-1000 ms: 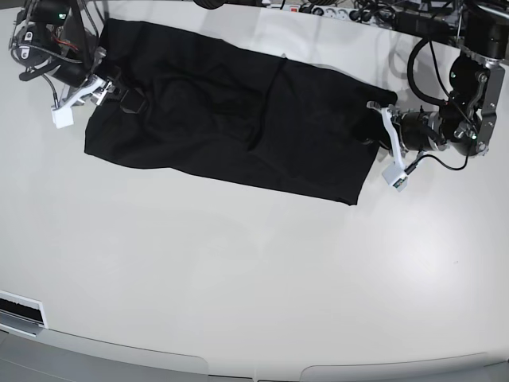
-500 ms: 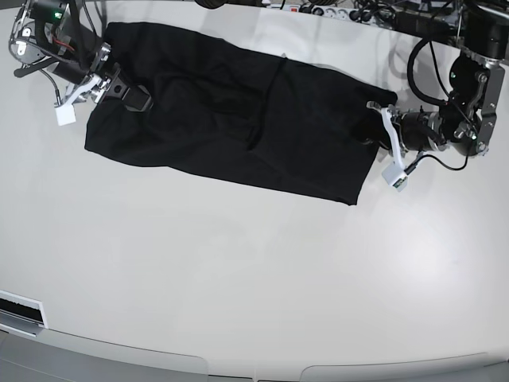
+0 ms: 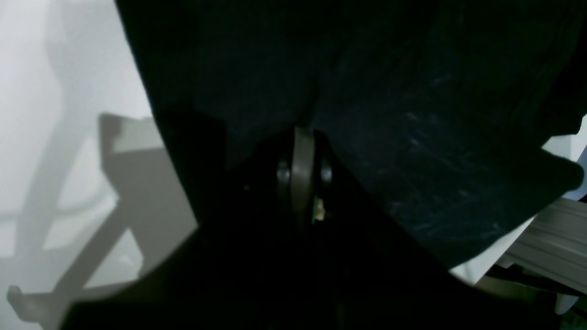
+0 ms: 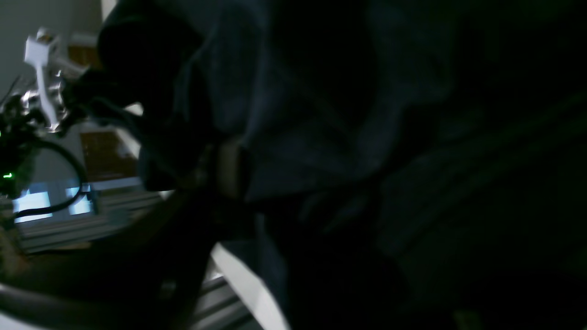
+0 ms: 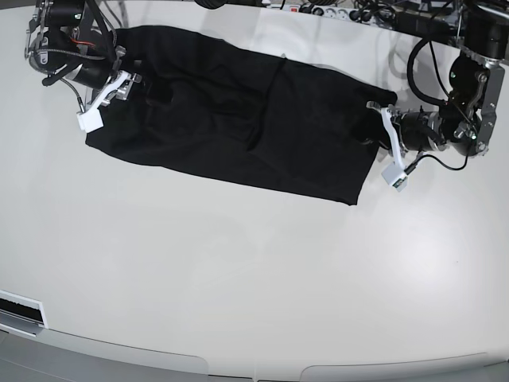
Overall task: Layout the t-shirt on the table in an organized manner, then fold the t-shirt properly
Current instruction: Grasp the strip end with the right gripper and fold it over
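You have the t-shirt (image 5: 238, 119) spread as a long black band across the far half of the table (image 5: 238, 270), running from the far corner on the base view's left down toward its right, with a fold ridge crossing it near the middle and a slightly ragged near edge. It lies flat except at its two ends, where your arms meet it.

Your left gripper (image 5: 367, 126) is at the shirt's end on the base view's right. It is fully closed, and the left wrist view shows the two pads pressed together with the black cloth (image 3: 412, 137) bunched right at them and draping over that side, so you have the shirt's edge pinched there. The bare table (image 3: 69, 137) shows pale beside it, crossed by the arm's shadow.

Your right gripper (image 5: 137, 81) is at the opposite end, over the shirt's far corner on the base view's left. Its white camera mount sticks out past the cloth's edge toward the bare table. In the right wrist view the frame is almost filled with dark folds of the shirt (image 4: 367, 137), and a pale pad (image 4: 231, 167) sits against the cloth. You cannot tell from these views just how wide its jaws stand, but they have not yet pinched the fabric.
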Controlling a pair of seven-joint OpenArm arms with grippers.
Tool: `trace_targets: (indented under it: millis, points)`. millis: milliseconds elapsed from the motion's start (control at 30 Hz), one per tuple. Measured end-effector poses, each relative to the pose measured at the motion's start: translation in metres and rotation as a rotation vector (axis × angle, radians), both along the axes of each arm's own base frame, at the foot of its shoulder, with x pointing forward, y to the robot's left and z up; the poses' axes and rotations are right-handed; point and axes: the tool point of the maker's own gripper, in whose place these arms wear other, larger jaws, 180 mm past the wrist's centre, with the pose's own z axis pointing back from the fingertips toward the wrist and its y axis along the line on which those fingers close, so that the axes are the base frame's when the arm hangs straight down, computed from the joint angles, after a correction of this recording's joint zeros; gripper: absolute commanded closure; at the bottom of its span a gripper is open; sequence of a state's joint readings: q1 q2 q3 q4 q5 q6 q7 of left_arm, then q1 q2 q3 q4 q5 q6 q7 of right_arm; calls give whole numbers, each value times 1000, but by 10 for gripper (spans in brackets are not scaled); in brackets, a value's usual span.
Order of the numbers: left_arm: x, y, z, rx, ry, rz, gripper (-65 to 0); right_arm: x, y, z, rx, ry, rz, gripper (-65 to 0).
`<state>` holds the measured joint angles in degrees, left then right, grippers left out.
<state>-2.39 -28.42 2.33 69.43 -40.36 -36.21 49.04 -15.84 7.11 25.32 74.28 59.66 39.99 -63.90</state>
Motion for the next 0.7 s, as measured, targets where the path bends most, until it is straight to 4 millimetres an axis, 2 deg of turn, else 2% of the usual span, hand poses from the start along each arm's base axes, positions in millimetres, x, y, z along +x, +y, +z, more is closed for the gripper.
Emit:
trace_targets:
  millis: [67, 167, 267, 333, 400, 467, 533, 700]
  points:
    - [0, 0, 0, -3, 0, 1, 0, 1, -2, 0, -8, 8, 9, 0]
    - [-1, -3, 3, -30, 14, 11, 0, 1, -4, 5, -37, 8, 50, 0]
    - [-3, -6, 9, -62, 60, 11, 0, 10, -10, 20, -87, -44, 81, 0]
    - [5, -6, 19, -98, 69, 27, 0, 17, -14, 31, -127, -85, 106, 0]
    - [22, -2, 36, -139, 46, 57, -2, 21, -22, 39, -200, -112, 135, 0]
    - [42, 6, 57, -175, -1, 86, -63, 23, -33, 42, -289, -122, 167, 0]
    - [55, 20, 73, -185, -37, 125, -95, 25, -47, 45, -370, -126, 193, 0]
    - [71, 59, 94, -169, -109, 233, -96, 32, -94, 62, -583, -117, 212, 0]
